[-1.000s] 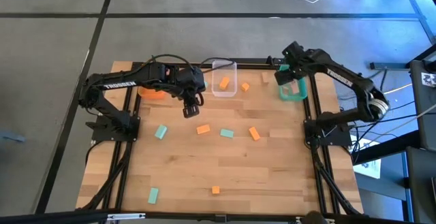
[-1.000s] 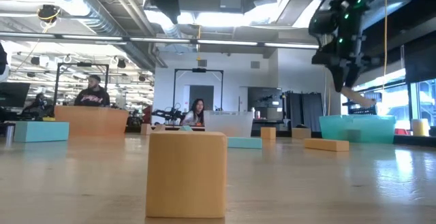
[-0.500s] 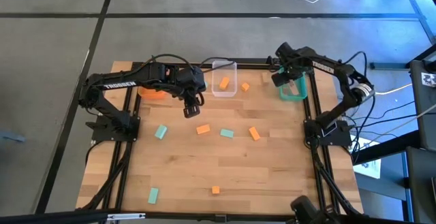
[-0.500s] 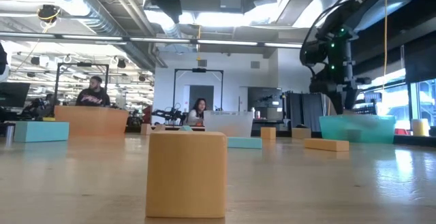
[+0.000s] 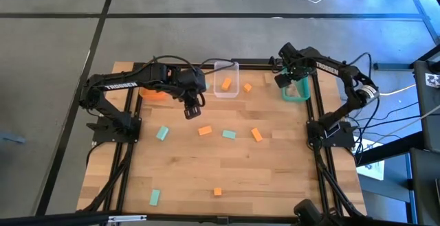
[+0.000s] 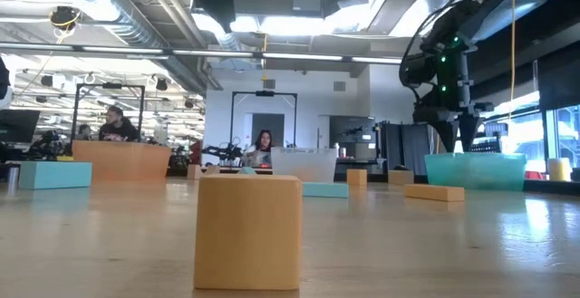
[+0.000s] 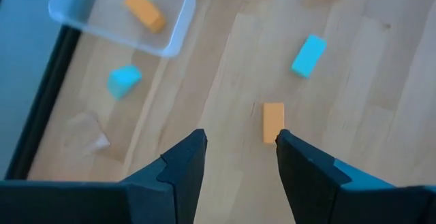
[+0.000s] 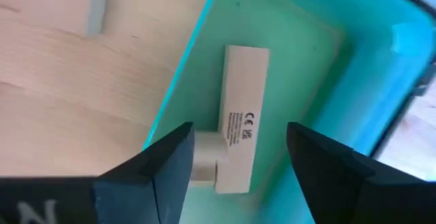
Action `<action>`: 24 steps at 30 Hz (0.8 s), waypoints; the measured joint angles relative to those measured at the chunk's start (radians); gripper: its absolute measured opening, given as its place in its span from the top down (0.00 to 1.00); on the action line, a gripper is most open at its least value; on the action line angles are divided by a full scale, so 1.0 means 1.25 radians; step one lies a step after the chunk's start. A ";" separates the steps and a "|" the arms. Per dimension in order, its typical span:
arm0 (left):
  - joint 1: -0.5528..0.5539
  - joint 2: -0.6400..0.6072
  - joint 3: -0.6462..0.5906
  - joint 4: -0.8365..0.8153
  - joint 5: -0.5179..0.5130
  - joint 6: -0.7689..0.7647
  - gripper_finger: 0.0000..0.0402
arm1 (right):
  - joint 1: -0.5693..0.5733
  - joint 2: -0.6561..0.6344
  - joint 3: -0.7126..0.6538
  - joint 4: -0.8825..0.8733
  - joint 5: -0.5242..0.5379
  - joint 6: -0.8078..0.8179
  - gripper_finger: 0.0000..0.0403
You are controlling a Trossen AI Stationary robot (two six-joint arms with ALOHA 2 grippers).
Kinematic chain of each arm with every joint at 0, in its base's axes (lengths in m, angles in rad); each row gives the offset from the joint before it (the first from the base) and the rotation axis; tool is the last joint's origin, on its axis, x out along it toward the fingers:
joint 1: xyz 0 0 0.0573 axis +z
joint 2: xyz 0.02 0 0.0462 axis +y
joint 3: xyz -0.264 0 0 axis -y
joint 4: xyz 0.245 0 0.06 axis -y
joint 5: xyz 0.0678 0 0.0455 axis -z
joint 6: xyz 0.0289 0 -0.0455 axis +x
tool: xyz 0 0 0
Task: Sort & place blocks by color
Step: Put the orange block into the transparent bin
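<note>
My right gripper: fingers apart, empty, over the teal bin.
Wood block: flat inside that bin, long axis roughly parallel to its left wall.
My left gripper: fingers apart, above an orange block pointing lengthwise away.

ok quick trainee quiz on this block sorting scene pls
1. True or false: the clear plastic bin holds a mint green block.
2. The right gripper hangs open over: A) the orange bin, B) the teal plastic bin, C) bare table.
3. Fill in: the rectangular blocks lying in the teal plastic bin are ___ in colour.

Key: 1 false, the block in it is orange; 2 B; 3 plain light wood.
</note>
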State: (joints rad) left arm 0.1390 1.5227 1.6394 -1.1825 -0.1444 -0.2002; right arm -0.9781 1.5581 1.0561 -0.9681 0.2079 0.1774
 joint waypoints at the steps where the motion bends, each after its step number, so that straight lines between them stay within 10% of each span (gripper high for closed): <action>1: 0.000 0.000 0.000 -0.013 0.000 -0.011 0.58 | 0.004 -0.015 0.003 -0.005 0.000 -0.001 0.42; 9: -0.013 0.009 -0.069 -0.001 0.065 -0.022 0.58 | 0.068 -0.193 0.065 -0.023 -0.090 -0.048 0.42; 24: -0.097 0.009 -0.437 0.490 0.063 0.067 0.58 | 0.225 -0.418 0.148 -0.012 -0.156 -0.087 0.42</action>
State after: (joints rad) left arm 0.0179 1.5341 1.0937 -0.5699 -0.0651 -0.1164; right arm -0.6966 1.0358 1.2407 -0.9833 0.0134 0.0690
